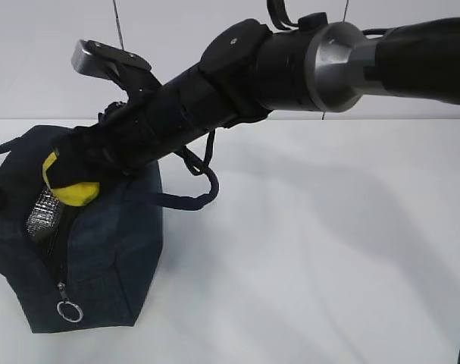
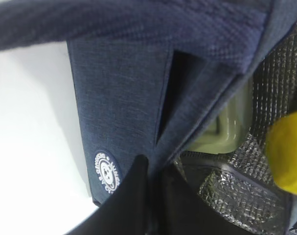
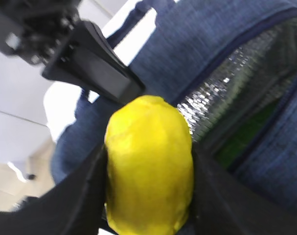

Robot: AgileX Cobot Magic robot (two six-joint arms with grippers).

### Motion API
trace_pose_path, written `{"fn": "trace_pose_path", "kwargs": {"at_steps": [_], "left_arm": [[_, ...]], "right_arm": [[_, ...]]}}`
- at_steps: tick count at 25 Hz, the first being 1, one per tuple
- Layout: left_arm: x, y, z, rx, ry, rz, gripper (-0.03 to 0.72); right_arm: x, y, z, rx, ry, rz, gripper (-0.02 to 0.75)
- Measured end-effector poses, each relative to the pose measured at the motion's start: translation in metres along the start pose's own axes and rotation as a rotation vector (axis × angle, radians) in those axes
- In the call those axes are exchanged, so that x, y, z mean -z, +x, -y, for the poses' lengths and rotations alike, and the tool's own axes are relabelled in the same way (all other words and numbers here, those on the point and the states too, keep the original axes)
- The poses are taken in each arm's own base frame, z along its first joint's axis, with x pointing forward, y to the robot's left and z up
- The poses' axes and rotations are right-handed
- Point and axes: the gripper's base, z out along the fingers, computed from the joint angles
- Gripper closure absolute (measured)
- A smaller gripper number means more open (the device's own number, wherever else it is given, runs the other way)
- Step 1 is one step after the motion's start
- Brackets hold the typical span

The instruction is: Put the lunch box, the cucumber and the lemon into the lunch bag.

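The lemon (image 3: 148, 166) sits clamped between the two dark fingers of the right pincer (image 3: 148, 196), hanging right at the open mouth of the lunch bag (image 1: 101, 243), its long axis running along the fingers and its rounded tip aimed toward the opening. In the right wrist view a strip of dark green, the cucumber (image 3: 243, 132), shows down inside the bag beyond the silvery lining (image 3: 221, 93). In the left wrist view the pale sage-green lid of the lunch box (image 2: 226, 132) lies in the bag too, partly hidden by the bag's rim. The left pincer (image 2: 150, 169) is clenched on the navy fabric edge of the bag near a round white logo patch (image 2: 107, 172), holding that side up. The right arm (image 1: 290, 68) stretches across most of the exterior view and blocks the bag's top. One looped handle (image 1: 192, 193) droops off the bag's side, and a metal ring pull (image 1: 69, 311) hangs at the low end of the zipper. The bag rests on a plain white tabletop (image 1: 328, 250) with a pale wall behind.
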Motion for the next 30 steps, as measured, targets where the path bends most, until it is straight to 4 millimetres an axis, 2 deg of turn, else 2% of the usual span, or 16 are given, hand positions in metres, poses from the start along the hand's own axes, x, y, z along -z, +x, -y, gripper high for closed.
{"fn": "trace_pose_path", "kwargs": {"at_steps": [10, 19, 30], "left_arm": [[0.0000, -0.0003, 0.0004, 0.002, 0.004, 0.003, 0.673], [0.0000, -0.0012, 0.0017, 0.009, 0.019, 0.013, 0.673], [0.0000, -0.0012, 0.0018, 0.010, 0.020, 0.014, 0.673]], "right_arm": [[0.0001, 0.0002, 0.0042, 0.044, 0.046, -0.003, 0.391], [0.0001, 0.0001, 0.0043, 0.053, 0.047, -0.002, 0.306], [0.0028, -0.0006, -0.0003, 0.068, 0.023, -0.021, 0.295]]}}
